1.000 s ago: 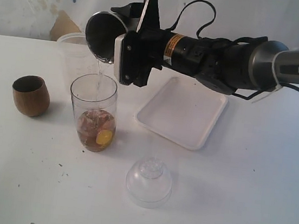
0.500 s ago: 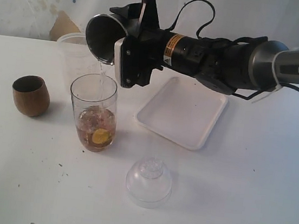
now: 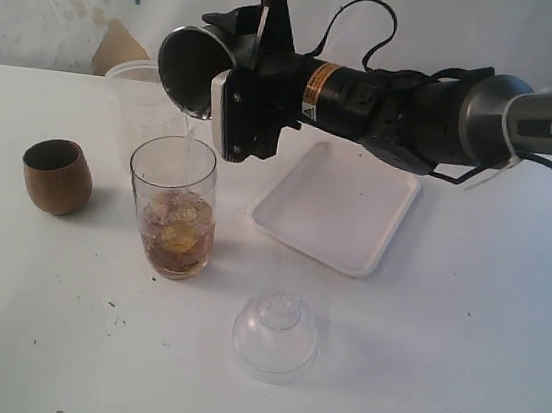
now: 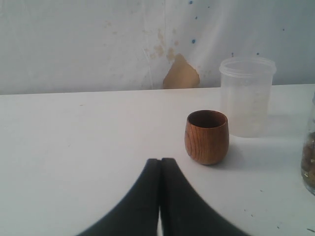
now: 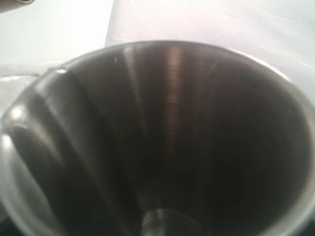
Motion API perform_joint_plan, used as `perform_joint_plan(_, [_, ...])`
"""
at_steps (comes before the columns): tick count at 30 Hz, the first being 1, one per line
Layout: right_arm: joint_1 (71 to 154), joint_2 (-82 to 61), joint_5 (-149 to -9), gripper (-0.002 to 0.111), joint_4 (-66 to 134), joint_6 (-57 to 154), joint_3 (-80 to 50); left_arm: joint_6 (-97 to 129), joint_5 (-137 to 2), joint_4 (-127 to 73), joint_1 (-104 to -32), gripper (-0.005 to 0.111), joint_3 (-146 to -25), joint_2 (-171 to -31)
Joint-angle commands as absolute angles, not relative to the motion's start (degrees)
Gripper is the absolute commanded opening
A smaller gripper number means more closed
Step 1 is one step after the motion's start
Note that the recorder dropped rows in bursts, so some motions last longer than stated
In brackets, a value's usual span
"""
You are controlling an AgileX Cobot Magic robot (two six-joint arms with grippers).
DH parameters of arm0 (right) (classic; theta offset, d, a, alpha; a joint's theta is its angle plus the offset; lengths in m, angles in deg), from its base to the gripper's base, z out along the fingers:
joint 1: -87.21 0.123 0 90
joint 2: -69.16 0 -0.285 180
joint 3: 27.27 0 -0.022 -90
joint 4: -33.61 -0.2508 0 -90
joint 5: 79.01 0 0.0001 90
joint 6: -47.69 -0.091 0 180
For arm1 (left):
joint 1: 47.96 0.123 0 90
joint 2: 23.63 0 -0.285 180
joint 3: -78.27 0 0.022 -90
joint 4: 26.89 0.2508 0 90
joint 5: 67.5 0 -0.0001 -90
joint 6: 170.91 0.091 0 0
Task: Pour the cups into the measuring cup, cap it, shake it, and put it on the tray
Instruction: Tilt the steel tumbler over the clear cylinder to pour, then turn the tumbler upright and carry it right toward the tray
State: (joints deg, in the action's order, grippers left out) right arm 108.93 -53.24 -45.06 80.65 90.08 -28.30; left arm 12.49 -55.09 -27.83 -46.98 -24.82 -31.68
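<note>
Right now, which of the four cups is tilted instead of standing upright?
The steel tumbler: tilted mouth-down above the clear measuring cup. The wooden cup, frosted cup and measuring cup all stand upright.

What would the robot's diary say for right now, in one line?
right tool: holds grey steel tumbler, tilted, pouring | clear straight-sided tumbler: part full | brown wooden cup: upright, apart | left tool: shut, empty
</note>
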Motion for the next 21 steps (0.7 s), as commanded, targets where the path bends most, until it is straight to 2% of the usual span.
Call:
perform_joint_plan(1, [109.0,-52.4,-44.2,0.0,79.8,77.6,-28.9,12.4,-55.8,-27.8,-47.0,0.0,-24.5,-31.4])
perform_joint_plan(11, [108.9,-52.4,-44.2,0.0,79.1,40.2,-28.9,12.4,-55.8,-27.8,-47.0,0.0,-24.5,-31.4])
perform_joint_plan(21, [105.3,-54.4,-41.7,0.0,69.2,25.3,-29.1,12.4,-55.8,-27.8,-47.0,0.0,-24.5,-31.4])
